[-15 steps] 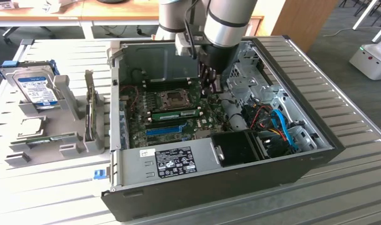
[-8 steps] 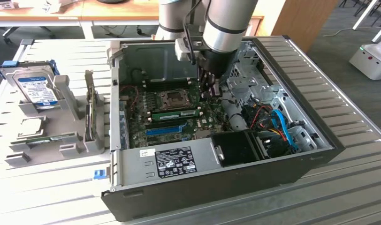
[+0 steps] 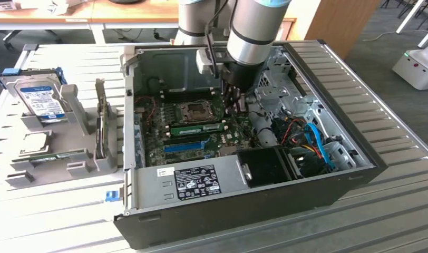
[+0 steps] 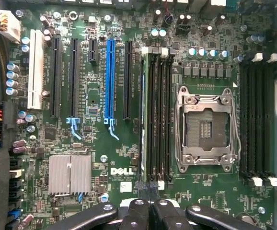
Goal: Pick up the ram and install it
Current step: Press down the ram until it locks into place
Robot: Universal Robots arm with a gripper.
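Your gripper (image 4: pixel 150 207) is clenched shut right over the motherboard (image 4: pixel 42 139), with the ram (image 4: pixel 144 120) seated in its slot just beside the jaw tips

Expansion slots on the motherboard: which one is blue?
The long blue slot between the short black slot and a long black one; others are black or white.

Even, bright room light — soft shadow inside the computer case (image 3: pixel 165 68), faint glare on the heatsink (image 4: pixel 70 175)

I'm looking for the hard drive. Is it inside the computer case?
No, the hard drive stands in a grey holder outside the case.
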